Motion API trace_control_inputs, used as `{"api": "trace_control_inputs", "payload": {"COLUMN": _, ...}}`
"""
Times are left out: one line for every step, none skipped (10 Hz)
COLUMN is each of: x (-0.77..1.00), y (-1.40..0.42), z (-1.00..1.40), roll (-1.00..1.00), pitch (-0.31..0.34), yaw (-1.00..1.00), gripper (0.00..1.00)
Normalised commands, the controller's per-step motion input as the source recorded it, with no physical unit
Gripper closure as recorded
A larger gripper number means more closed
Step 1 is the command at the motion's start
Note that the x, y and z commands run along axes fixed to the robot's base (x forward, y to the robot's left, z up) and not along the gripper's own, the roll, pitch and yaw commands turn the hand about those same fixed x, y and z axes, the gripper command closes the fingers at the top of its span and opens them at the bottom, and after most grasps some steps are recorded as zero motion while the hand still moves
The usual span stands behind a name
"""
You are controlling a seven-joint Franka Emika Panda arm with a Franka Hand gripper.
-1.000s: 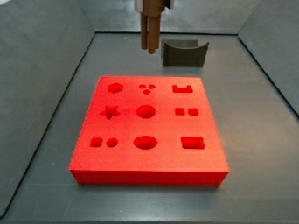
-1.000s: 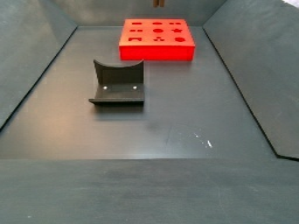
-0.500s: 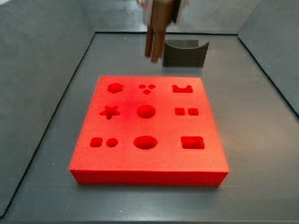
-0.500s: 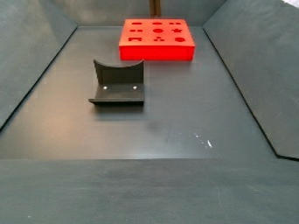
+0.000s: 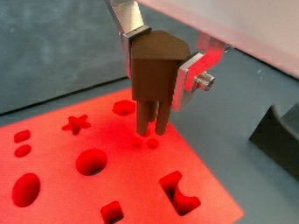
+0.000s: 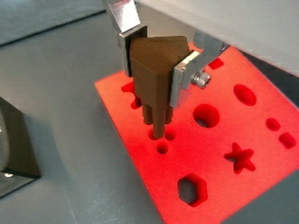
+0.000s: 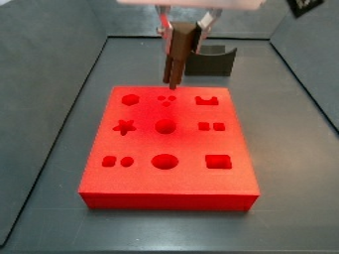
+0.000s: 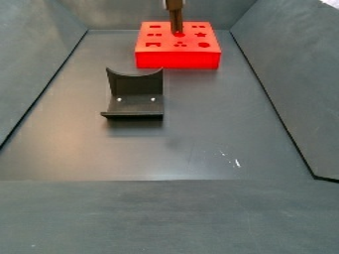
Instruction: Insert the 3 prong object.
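Note:
My gripper [image 5: 158, 74] is shut on the 3 prong object [image 5: 156, 83], a dark brown peg with thin prongs pointing down. It hangs upright just above the red block [image 5: 117, 179], prongs over the small three-hole cutout [image 5: 149, 142]. It also shows in a wrist view [image 6: 156, 79], with the prongs close above the holes [image 6: 162, 144]. In a side view the peg [image 7: 176, 55] hangs over the block's far edge [image 7: 166, 99]. In a side view the peg [image 8: 173, 15] is above the block [image 8: 177, 47].
The red block has several shaped cutouts: star [image 5: 76, 124], hexagon [image 5: 124, 107], circles, squares. A dark grey curved holder block [image 8: 134, 94] stands on the floor away from the red block; it shows behind the block in a side view [image 7: 209, 60]. Grey walls ring the floor.
The gripper with the peg has moved down and toward the red block, from higher above it to just over the three-hole cutout.

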Motion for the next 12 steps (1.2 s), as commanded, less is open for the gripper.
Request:
{"api": "trace_control_inputs", "payload": {"x": 0.00, "y": 0.00, "z": -0.37, "roll": 0.00, "pitch": 0.000, "yaw": -0.28, "gripper": 1.00}}
{"api": "trace_control_inputs", "payload": {"x": 0.00, "y": 0.00, "z": -0.25, "roll": 0.00, "pitch": -0.070, "yaw": -0.24, "gripper": 1.00}}
{"api": "trace_control_inputs", "payload": {"x": -0.17, "y": 0.00, "z": -0.14, "roll": 0.00, "pitch": -0.163, "yaw": -0.16, "gripper": 1.00}}
{"api": "trace_control_inputs", "payload": {"x": -0.33, "y": 0.06, "z": 0.00, "roll": 0.00, "pitch": -0.199, "yaw": -0.18, "gripper": 1.00}}
{"api": "trace_control_inputs", "payload": {"x": -0.39, "y": 0.15, "z": 0.00, "roll": -0.07, "pitch": -0.221, "yaw": -0.26, "gripper": 1.00}}
{"api": "trace_control_inputs", "payload": {"x": -0.40, "y": 0.22, "z": 0.10, "roll": -0.24, "pitch": -0.314, "yaw": -0.36, "gripper": 1.00}}
{"api": "trace_control_inputs", "payload": {"x": -0.20, "y": 0.20, "z": 0.21, "roll": -0.29, "pitch": -0.300, "yaw": -0.31, "gripper": 1.00}}
{"api": "trace_control_inputs", "payload": {"x": -0.20, "y": 0.15, "z": 0.35, "roll": -0.48, "pitch": -0.316, "yaw": -0.32, "gripper": 1.00}}
{"api": "trace_control_inputs", "payload": {"x": -0.09, "y": 0.10, "z": 0.36, "roll": -0.50, "pitch": -0.363, "yaw": -0.10, "gripper": 1.00}}
{"api": "trace_control_inputs", "payload": {"x": -0.07, "y": 0.00, "z": 0.26, "roll": -0.37, "pitch": -0.390, "yaw": 0.00, "gripper": 1.00}}
{"api": "trace_control_inputs", "payload": {"x": 0.00, "y": 0.05, "z": 0.00, "roll": 0.00, "pitch": 0.000, "yaw": 0.00, "gripper": 1.00}}
{"api": "trace_control_inputs", "payload": {"x": 0.00, "y": -0.09, "z": -0.19, "roll": 0.12, "pitch": 0.000, "yaw": 0.00, "gripper": 1.00}}
